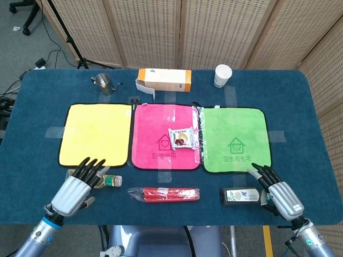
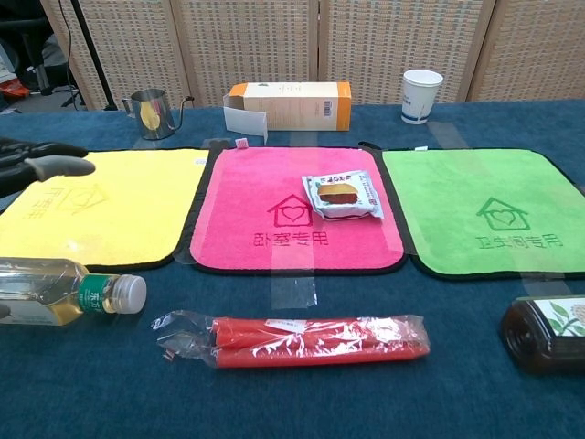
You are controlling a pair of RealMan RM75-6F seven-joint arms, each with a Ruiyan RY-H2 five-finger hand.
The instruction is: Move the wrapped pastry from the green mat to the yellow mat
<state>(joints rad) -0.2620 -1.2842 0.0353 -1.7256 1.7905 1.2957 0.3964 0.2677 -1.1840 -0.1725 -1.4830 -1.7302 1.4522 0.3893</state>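
Note:
The wrapped pastry [image 1: 181,139] [image 2: 342,195] lies on the right part of the pink mat [image 1: 155,123] [image 2: 265,187], near its border with the green mat [image 1: 236,128] [image 2: 475,183]. The yellow mat [image 1: 94,134] [image 2: 119,197] at the left is bare. My left hand [image 1: 79,187] [image 2: 37,165] hovers open at the yellow mat's front edge, above a small bottle. My right hand [image 1: 280,194] is open at the front right, just off the green mat's front corner. Neither hand holds anything.
A small tea bottle [image 1: 111,180] [image 2: 64,297] lies under my left hand. A red wrapped pack [image 1: 163,194] [image 2: 302,340] and a dark bottle [image 1: 241,195] [image 2: 546,331] lie along the front. A steel pitcher [image 1: 104,83], an orange carton [image 1: 163,79] and a paper cup [image 1: 222,75] stand at the back.

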